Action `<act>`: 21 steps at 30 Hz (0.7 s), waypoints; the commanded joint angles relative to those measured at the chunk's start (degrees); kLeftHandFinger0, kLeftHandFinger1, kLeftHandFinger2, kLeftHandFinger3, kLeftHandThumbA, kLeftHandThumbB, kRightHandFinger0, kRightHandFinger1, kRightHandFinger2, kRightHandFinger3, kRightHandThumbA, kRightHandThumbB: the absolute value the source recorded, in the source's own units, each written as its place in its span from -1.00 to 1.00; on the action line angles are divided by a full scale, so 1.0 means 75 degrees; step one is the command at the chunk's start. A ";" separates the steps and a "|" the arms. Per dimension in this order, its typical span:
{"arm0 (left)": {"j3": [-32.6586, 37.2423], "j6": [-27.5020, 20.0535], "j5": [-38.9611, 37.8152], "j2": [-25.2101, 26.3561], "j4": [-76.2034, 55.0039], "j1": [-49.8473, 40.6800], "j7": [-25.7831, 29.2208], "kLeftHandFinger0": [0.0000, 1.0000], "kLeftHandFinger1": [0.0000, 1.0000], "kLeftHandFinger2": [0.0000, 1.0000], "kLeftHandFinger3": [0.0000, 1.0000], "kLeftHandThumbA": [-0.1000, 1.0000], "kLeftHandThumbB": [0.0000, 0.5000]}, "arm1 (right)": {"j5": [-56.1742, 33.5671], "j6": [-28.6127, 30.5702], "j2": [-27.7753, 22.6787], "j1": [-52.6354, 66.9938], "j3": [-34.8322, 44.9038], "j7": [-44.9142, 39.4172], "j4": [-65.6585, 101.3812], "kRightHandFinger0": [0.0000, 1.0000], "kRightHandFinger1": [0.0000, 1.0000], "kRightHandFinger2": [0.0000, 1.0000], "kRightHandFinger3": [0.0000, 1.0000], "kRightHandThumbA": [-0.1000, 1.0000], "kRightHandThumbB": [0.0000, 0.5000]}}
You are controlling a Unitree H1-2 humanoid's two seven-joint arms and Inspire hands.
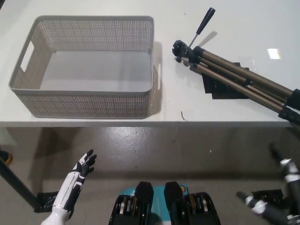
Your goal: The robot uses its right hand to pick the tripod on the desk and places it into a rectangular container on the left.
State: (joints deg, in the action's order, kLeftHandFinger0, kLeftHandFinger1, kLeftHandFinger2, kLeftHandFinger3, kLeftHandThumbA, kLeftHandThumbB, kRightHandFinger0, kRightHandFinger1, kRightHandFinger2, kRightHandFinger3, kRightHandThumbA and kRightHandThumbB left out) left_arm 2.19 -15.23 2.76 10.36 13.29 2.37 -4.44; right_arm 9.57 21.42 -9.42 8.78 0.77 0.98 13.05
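Observation:
The tripod (234, 75) lies folded on the white desk (93, 9) at the right. Its head points toward the middle, its black handle (205, 21) sticks up and away, and its bronze legs run off toward the right edge. A grey perforated rectangular basket (86, 105) stands empty on the desk's left half. My black right hand (286, 201) is low at the bottom right, below the desk's front edge, fingers spread and holding nothing, well short of the tripod. My white left hand (82, 171) rests at the lower left, fingers apart, also empty.
Black tape marks (225, 89) lie on the desk under the tripod's legs. The desk's front edge (140, 124) crosses the picture at mid height, with grey floor (187, 150) below it. A dark pole (14, 183) slants in at the lower left.

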 commanded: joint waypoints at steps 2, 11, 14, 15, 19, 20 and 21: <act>-0.0001 -0.0418 0.0016 0.0156 -0.0121 0.0112 -0.0131 1.00 1.00 1.00 1.00 1.00 1.00 | 0.1126 -0.1136 -0.0599 -0.0840 0.1215 -0.0003 0.2701 1.00 1.00 1.00 1.00 1.00 1.00; -0.0010 -0.0450 -0.0054 0.0174 -0.0061 0.0165 -0.0196 1.00 1.00 1.00 1.00 1.00 1.00 | 0.1715 -0.4029 -0.2139 -0.4351 0.1300 -0.1382 0.2956 1.00 1.00 1.00 1.00 1.00 0.75; -0.0001 -0.0379 -0.0023 0.0185 -0.0090 0.0178 -0.0196 1.00 1.00 1.00 1.00 1.00 1.00 | 0.2129 -0.4449 -0.2466 -0.5481 0.0882 -0.1759 0.2145 1.00 1.00 1.00 1.00 1.00 0.79; 0.0003 -0.0389 -0.0011 0.0192 -0.0087 0.0184 -0.0197 1.00 1.00 1.00 1.00 1.00 1.00 | 0.2174 -0.4502 -0.2502 -0.5633 0.0809 -0.1789 0.2010 1.00 1.00 1.00 1.00 1.00 0.81; 0.0018 -0.0351 -0.0006 0.0231 -0.0122 0.0165 -0.0239 1.00 1.00 1.00 1.00 1.00 1.00 | 0.2443 -0.5028 -0.2685 -0.7057 0.0058 -0.2294 0.0528 1.00 1.00 1.00 1.00 1.00 0.89; 0.0013 -0.0282 -0.0024 0.0221 -0.0179 0.0142 -0.0244 1.00 1.00 1.00 1.00 1.00 1.00 | 0.2530 -0.5029 -0.2643 -0.7371 -0.0119 -0.2296 0.0044 1.00 1.00 1.00 1.00 1.00 0.91; 0.0017 -0.0308 -0.0005 0.0219 -0.0170 0.0144 -0.0236 1.00 1.00 1.00 1.00 1.00 1.00 | 0.2621 -0.5013 -0.2633 -0.7622 -0.0284 -0.2297 -0.0366 1.00 1.00 1.00 1.00 1.00 0.91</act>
State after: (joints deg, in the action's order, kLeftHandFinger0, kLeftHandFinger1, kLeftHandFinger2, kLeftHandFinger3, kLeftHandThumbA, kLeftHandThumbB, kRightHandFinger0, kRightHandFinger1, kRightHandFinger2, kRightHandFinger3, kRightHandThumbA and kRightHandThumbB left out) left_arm 2.30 -15.22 2.88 10.36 14.28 2.37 -4.79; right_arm 20.37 -1.98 -24.74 -33.40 4.19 -7.00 20.36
